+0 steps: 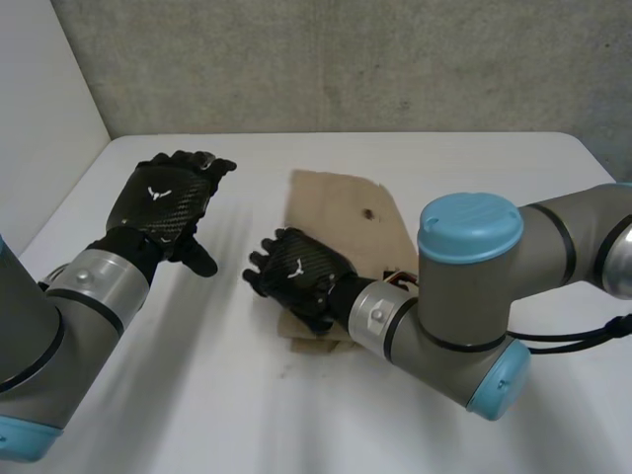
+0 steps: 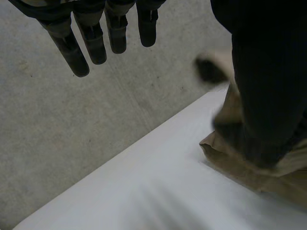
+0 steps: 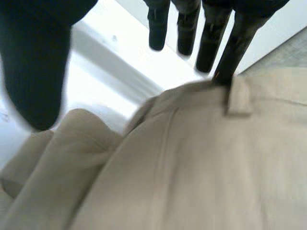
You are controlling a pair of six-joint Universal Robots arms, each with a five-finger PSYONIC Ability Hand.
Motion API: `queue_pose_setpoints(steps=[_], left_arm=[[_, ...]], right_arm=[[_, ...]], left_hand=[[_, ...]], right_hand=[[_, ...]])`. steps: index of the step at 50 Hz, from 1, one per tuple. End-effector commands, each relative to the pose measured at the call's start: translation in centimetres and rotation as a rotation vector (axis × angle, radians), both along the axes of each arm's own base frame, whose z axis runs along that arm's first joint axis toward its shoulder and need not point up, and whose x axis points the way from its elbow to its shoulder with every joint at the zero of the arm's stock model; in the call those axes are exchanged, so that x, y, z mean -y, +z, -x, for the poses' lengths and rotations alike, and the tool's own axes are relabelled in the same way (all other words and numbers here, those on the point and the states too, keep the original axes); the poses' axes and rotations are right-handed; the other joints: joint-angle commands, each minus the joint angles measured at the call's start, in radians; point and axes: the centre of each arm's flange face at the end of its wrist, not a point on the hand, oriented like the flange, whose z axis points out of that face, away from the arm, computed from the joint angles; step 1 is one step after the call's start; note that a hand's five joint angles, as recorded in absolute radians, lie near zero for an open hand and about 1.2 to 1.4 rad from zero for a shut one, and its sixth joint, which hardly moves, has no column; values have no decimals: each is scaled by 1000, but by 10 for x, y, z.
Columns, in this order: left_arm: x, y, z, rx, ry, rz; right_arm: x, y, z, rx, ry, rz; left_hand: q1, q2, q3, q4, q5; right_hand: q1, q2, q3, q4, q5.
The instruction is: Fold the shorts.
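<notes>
Shorts point(image 1: 346, 212) of tan cloth lie near the middle of the white table point(image 1: 197, 395), flat at the far end and bunched into loose layers at the near end, where the robot's right hand point(image 1: 301, 276) moves above them at their left edge. Seen from the right wrist, that hand's fingers point(image 3: 211, 43) reach out straight over the waistband, one fingertip over a belt loop point(image 3: 238, 98), the thumb held apart; nothing is pinched, so the hand is released. The left hand point(image 1: 163, 202) hovers above bare table well to the left of the garment, its fingers point(image 2: 93, 43) straight and relaxed, grasping nothing. The cloth looks narrower than a spread pair of shorts, which suggests that a first fold, leg over leg, is already made. The rumpled near end looks unfinished, and a neat end-to-end fold appears to be left to do. With neither hand gripping cloth, the next move would likely call for a fresh grasp at an edge or corner.
</notes>
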Motion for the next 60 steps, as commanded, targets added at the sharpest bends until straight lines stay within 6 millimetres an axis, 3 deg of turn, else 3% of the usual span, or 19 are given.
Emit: queue_pose_setpoints(steps=[1,6,8,13,17,22,30,33,40,51,58,60], left_arm=[[7,11,4,-18,-5,42],[6,24,18,-42,-42,81],[1,22,40,-65,-105,67],[1,15,69,-92,-147,47],[19,2,87,-86,-119,30],[34,-23,102,-48,-106,-18],[52,-68,104,44,-67,-163],[53,-79,101,68,-55,-197],[47,-100,97,119,-56,-263],[39,-110,93,187,-69,-282],[35,-106,95,186,-76,-274],[33,-100,96,180,-80,-270]], right_arm=[[15,59,12,181,-168,-42],[59,79,43,355,-390,-213],[69,82,54,389,-439,-252],[78,69,68,377,-508,-323],[95,59,81,365,-573,-342],[104,42,80,327,-598,-398],[111,9,73,235,-615,-507],[117,-9,71,204,-634,-536],[116,-28,72,138,-655,-589],[127,-25,92,55,-735,-503],[123,-4,89,66,-704,-440],[121,11,88,97,-695,-413]], left_hand=[[5,-24,-30,-22,-17],[8,-21,-27,-19,-14],[14,-16,-21,-13,-8],[20,-10,-15,-7,-2],[26,-4,-9,-2,4],[34,5,0,7,12],[34,5,0,7,12],[34,5,0,7,12],[34,5,0,7,12],[32,2,-3,4,9],[32,2,-3,4,9],[29,-1,-6,1,7]], right_hand=[[-64,-140,-160,-184,-172],[-64,-140,-160,-184,-172],[-64,-140,-160,-184,-172],[-64,-140,-160,-184,-172],[-64,-140,-160,-184,-172],[-64,-140,-160,-184,-172],[-64,-140,-160,-184,-172],[-64,-140,-160,-184,-172],[-64,-140,-160,-184,-172],[-64,-140,-160,-184,-172],[-64,-140,-160,-184,-172],[-64,-140,-160,-184,-172]])
